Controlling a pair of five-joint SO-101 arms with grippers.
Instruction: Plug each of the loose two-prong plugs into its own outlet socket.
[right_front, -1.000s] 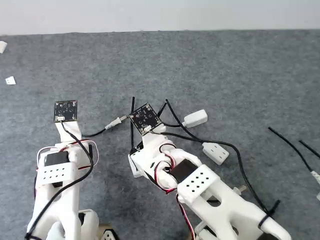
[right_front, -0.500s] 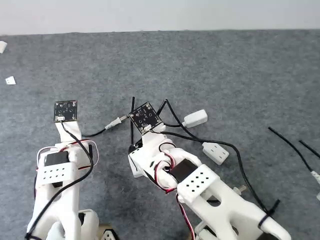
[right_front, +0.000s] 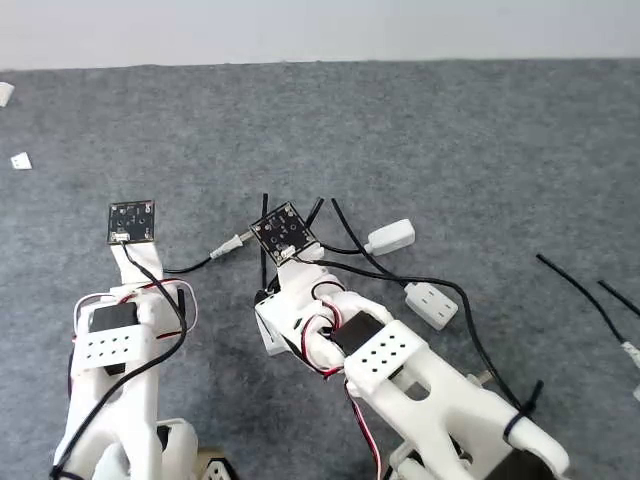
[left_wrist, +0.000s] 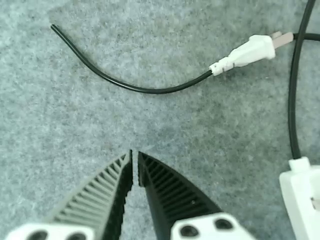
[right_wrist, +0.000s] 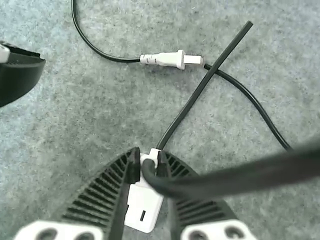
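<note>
While both arms sit low over the grey surface (right_front: 450, 140), one loose plug (left_wrist: 248, 50) lies unplugged between them.

Your left gripper (left_wrist: 135, 155) hangs just above the surface near the loose plug, on its cord side, with its jaws pressed almost together on nothing. Your right gripper (right_wrist: 147, 155) is near the plug on its prong side, and its jaws are closed around a separate black cord above a white corded block (right_wrist: 142, 205). That block's black cord runs past the plug's prongs and ends in a cut tip. Two white outlet sockets (right_front: 390, 237) (right_front: 431, 305) lie farther off on the plug's prong side, well apart from it.
</note>
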